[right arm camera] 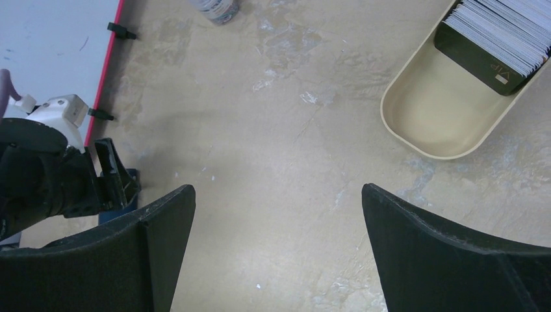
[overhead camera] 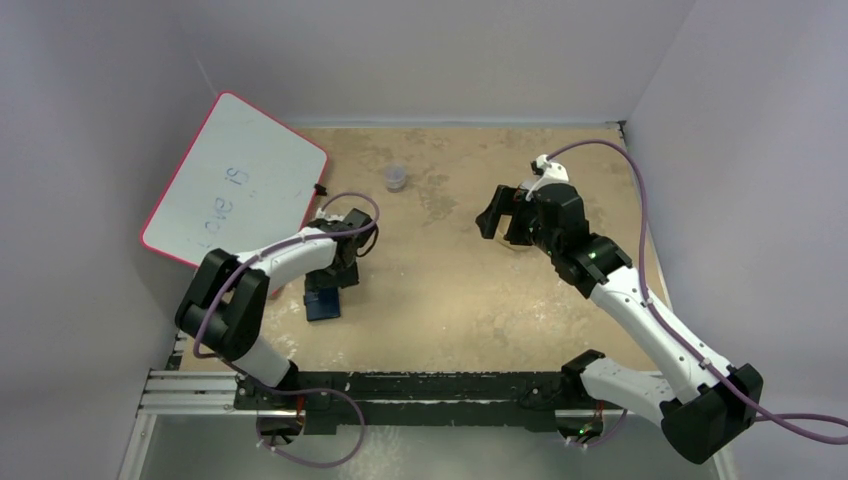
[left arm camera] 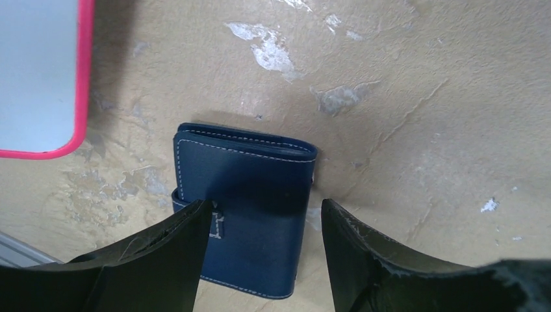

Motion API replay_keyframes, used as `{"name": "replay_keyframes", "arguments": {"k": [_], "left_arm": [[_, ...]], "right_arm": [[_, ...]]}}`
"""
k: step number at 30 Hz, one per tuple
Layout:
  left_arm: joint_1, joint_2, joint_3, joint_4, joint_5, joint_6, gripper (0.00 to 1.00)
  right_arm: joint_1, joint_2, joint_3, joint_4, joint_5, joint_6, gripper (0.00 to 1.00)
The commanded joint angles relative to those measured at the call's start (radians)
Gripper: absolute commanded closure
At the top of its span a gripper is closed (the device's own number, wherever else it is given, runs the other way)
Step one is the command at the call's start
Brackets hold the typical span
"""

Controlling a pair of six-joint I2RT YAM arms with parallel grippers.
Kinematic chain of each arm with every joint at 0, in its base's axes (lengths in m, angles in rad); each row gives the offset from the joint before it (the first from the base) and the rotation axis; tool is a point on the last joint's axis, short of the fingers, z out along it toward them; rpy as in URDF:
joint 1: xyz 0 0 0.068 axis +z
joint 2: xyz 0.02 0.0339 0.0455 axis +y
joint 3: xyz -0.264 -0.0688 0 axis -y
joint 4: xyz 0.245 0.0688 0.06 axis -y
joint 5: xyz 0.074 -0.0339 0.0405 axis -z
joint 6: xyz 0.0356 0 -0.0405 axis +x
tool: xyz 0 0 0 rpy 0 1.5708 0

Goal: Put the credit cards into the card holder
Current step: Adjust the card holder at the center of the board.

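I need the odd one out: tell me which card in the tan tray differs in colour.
The black rectangular card lettered VIP, fronting the stack; the other cards behind it are pale grey-white.

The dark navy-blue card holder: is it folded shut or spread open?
Folded shut. The dark navy-blue card holder shows only its stitched outer cover, and no inner pockets are visible.

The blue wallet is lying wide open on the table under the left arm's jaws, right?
Not quite. The card holder is folded shut, not wide open; the left wrist view shows its closed cover. It does lie on the table under the left gripper, whose jaws stand apart.
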Motion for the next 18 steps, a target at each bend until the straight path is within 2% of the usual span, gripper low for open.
{"name": "replay_keyframes", "arguments": {"k": [1, 3, 6, 13, 18], "left_arm": [[-0.029, 0.044, 0.004, 0.031, -0.049, -0.041, 0.38], [-0.036, 0.065, -0.007, 0.07, -0.026, -0.04, 0.4], [-0.071, 0.11, -0.003, 0.111, 0.018, -0.054, 0.49], [-0.24, 0.151, 0.099, 0.241, 0.16, -0.1, 0.71], [-0.27, 0.215, 0.205, 0.211, 0.135, -0.065, 0.88]], "right_arm": [[-0.007, -0.017, 0.054, -0.003, 0.02, -0.038, 0.01], [-0.006, -0.018, 0.066, -0.017, 0.033, -0.045, 0.01], [-0.006, -0.027, 0.072, -0.034, 0.052, -0.056, 0.01], [-0.006, -0.056, 0.043, -0.019, 0.052, -0.045, 0.01], [-0.006, -0.06, 0.039, -0.031, 0.049, -0.039, 0.01]]}}
